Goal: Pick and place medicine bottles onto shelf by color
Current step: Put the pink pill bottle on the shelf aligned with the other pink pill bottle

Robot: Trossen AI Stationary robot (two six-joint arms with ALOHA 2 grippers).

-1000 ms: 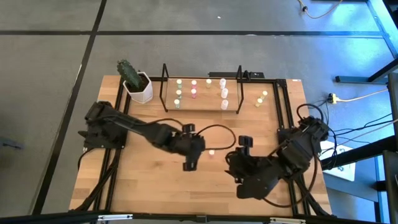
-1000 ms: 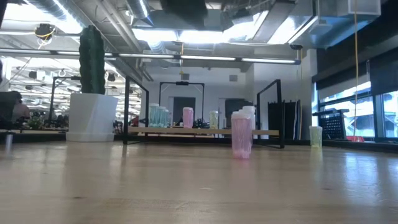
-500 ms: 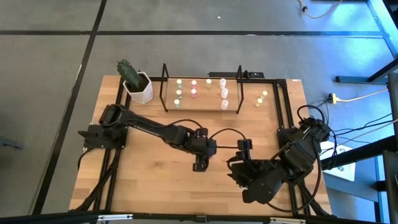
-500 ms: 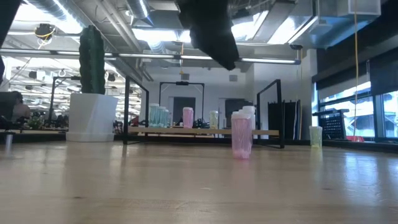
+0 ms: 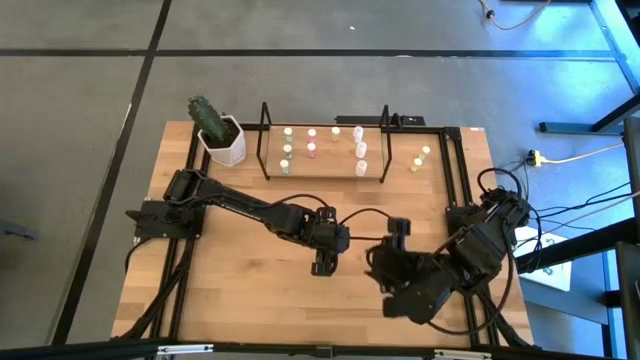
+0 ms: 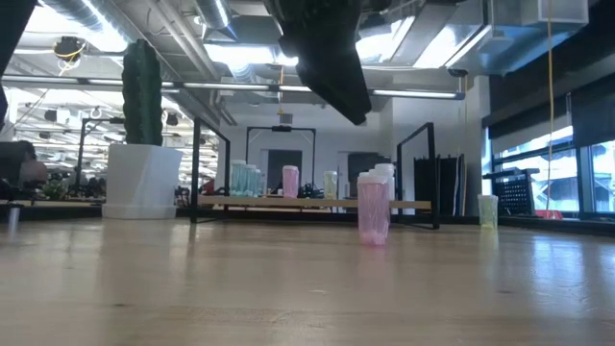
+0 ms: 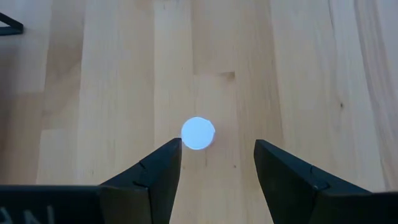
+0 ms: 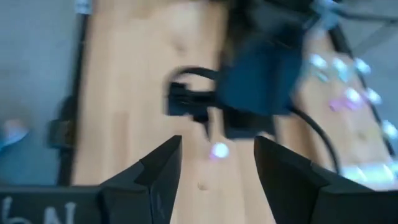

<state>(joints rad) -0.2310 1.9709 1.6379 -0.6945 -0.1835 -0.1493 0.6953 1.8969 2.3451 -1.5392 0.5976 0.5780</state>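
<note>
1. The high view shows the whole worktop [image 5: 240,290]: the left tool [image 5: 322,262] is reached out to mid-worktop, and the right tool [image 5: 398,232] sits just beside it toward the right edge.
2. The left wrist view shows what lies under the left tool [image 7: 216,163]: a single medicine bottle [image 7: 198,133] seen top-on, standing on the wood just ahead of the fingers [image 7: 158,171], which are spread apart and hold nothing.
3. The low view shows that same pink-tinted bottle [image 6: 373,210] upright on the worktop, with the dark tool hanging above and apart from it.
4. The right wrist view, blurred, shows its own fingers [image 8: 163,167] parted and empty, and the left arm beyond them.
5. The shelf [image 5: 325,172] stands at the worktop's far edge holding several bottles in rows; two more bottles [image 5: 421,158] stand just beside its right end.
6. A cactus pot [image 5: 226,145] stands beside the shelf's left end.
</note>
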